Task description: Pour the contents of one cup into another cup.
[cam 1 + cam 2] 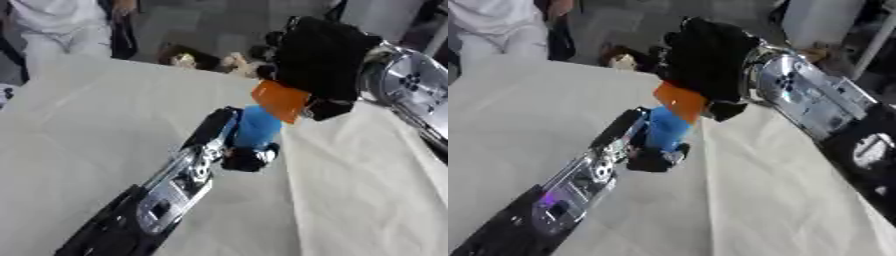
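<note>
My left hand (238, 150) reaches in from the lower left and is curled round an upright blue cup (258, 127) above the table. My right hand (319, 57) comes from the upper right and is shut on an orange cup (280, 100). The orange cup is tilted, with its lower edge right over the mouth of the blue cup and touching or nearly touching it. Nothing of what is inside either cup shows. Much of the orange cup is hidden by the black fingers of my right hand.
A cream cloth covers the table (96, 125), with a fold line running down past the blue cup. Beyond the far edge lie some small objects (188, 57) on the floor, and a person in white (61, 25) stands at the upper left.
</note>
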{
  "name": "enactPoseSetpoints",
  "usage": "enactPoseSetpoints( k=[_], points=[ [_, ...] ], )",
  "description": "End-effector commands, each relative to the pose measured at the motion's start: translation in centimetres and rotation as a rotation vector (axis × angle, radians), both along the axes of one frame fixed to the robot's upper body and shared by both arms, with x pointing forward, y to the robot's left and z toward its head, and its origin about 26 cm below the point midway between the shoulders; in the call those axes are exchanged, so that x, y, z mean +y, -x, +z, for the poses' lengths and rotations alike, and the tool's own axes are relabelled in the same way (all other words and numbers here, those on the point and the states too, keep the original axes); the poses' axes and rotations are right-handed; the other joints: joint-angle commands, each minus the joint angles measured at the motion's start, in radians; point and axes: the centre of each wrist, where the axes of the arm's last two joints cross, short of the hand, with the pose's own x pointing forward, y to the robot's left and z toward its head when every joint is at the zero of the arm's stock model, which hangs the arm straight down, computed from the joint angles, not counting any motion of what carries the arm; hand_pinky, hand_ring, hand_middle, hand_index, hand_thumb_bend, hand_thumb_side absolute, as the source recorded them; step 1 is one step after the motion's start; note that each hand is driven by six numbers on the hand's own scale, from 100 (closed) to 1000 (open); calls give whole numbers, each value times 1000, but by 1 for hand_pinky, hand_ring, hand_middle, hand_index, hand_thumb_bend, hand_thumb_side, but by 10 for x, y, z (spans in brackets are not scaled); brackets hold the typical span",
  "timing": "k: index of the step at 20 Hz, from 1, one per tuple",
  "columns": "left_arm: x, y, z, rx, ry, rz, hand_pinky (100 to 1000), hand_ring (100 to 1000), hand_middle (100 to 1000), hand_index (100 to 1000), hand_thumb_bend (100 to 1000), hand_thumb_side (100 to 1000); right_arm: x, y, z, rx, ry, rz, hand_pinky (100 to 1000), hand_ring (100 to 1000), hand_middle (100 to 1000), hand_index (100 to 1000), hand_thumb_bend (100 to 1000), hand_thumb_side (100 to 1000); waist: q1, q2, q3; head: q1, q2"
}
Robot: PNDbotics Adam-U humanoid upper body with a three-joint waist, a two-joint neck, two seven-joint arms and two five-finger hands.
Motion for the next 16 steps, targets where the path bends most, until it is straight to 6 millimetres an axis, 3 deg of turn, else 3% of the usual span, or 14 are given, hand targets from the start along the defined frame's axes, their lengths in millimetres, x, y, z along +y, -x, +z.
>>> enactPoseSetpoints(
  k=[1, 11, 16],
  points=[
    [-4, 2, 10, -24, 24, -14, 220, 353, 507, 335, 100, 283, -4, 6, 11, -68, 19, 8, 299, 587, 729, 661, 100, 429, -8, -36, -1, 2, -10],
    [-5, 2, 10, -21, 29, -16, 221, 354, 508, 335, 100, 281, 1, 19, 12, -174, 67, 78, 305, 593, 738, 665, 100, 412, -8, -35, -2, 2, -11],
    [-5, 2, 11, -25, 29, -18, 222, 354, 509, 335, 100, 276, -9, 6, 11, -147, -116, 48, 295, 582, 680, 649, 100, 446, -5, -33, -2, 1, -13]
  ],
)
